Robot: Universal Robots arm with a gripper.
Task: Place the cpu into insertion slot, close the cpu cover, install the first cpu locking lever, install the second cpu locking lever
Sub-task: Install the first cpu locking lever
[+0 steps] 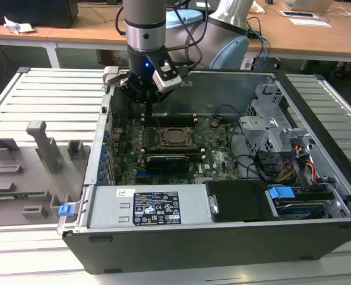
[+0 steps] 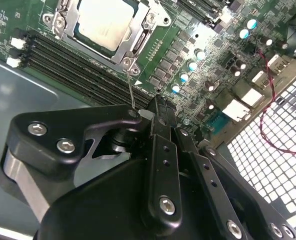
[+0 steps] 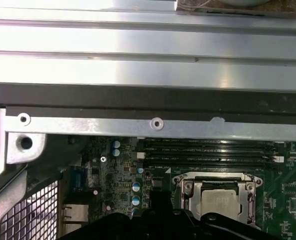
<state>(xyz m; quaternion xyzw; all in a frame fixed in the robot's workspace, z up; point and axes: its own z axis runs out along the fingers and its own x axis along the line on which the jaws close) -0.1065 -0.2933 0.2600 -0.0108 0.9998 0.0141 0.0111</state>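
Hovering inside the open computer case (image 1: 318, 196), the end effector (image 1: 146, 105) hung over the motherboard (image 1: 217, 155) near the case's far wall, towards the exterior view's left of the socket. Its fingers (image 2: 160, 150) were pressed together in the second wrist view, and a thin wire lever (image 2: 131, 92) ran from just beside their tips to a corner of the cpu cover (image 2: 129, 55); whether the tips pinched the wire could not be told.

The cpu (image 2: 103, 20) lay flat in the insertion slot (image 3: 219, 202), its silver top showing through the square opening of the cover, which lay closed over it in both wrist views. Long black memory slots (image 2: 72, 67) ran just beside the socket. In the exterior view the socket (image 1: 176, 137) sat near the middle of the board, with a black expansion card (image 1: 172, 160) nearer the camera and a power supply (image 1: 148, 208) against the case's near wall.

On the exterior view's left, grey fixtures (image 1: 44, 151) stood on the slatted tabletop (image 1: 38, 98), right beside the case
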